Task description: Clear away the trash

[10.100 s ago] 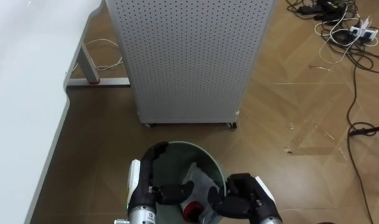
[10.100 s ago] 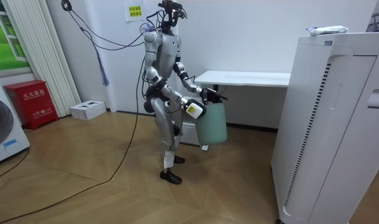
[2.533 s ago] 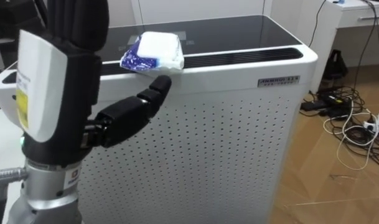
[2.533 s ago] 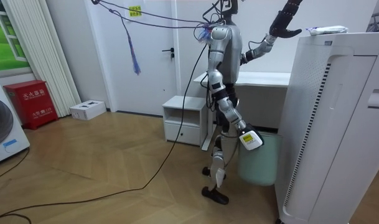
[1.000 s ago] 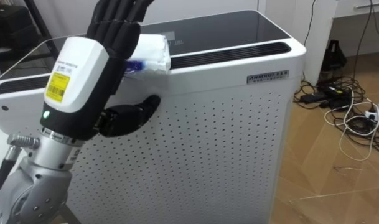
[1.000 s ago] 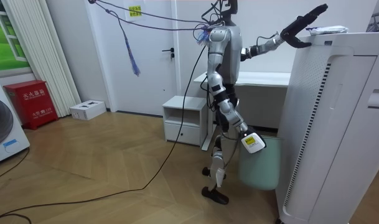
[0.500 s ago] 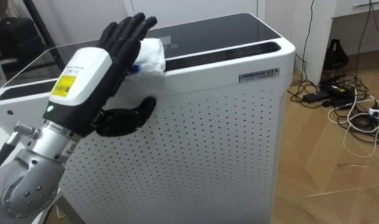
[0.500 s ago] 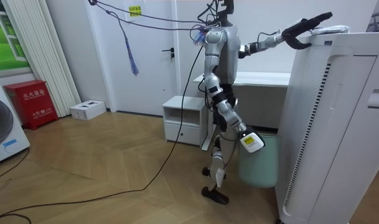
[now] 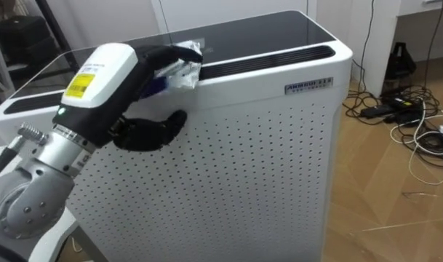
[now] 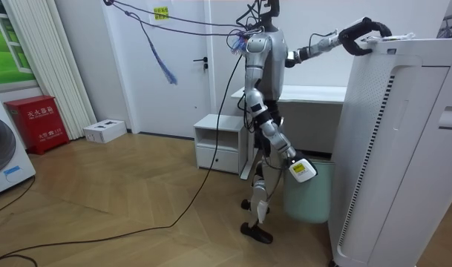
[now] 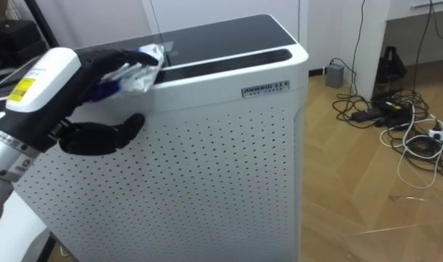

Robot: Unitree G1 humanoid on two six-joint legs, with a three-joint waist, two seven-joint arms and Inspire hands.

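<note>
A crumpled white and blue packet [image 9: 185, 71] lies on the top front edge of a tall white perforated appliance [image 9: 265, 153]. My left hand [image 9: 108, 80] reaches in from the left and its fingers are curled over the packet, with the thumb against the appliance's front below it. The room view has me standing beside the appliance [image 10: 404, 148] with the left arm raised, left hand [image 10: 357, 35] on its top edge next to the packet [image 10: 395, 35]. My right hand [image 10: 298, 169] hangs low at the rim of a pale green bin [image 10: 315, 196] by my legs.
Tangled cables and a power strip [image 9: 417, 120] lie on the wooden floor to the right of the appliance. A white desk [image 10: 300, 93] and a small white cabinet [image 10: 218, 141] stand behind me along the wall.
The left hand's fingers, stretched flat above the packet half a second ago, have curled down over it. The head camera has shifted slightly.
</note>
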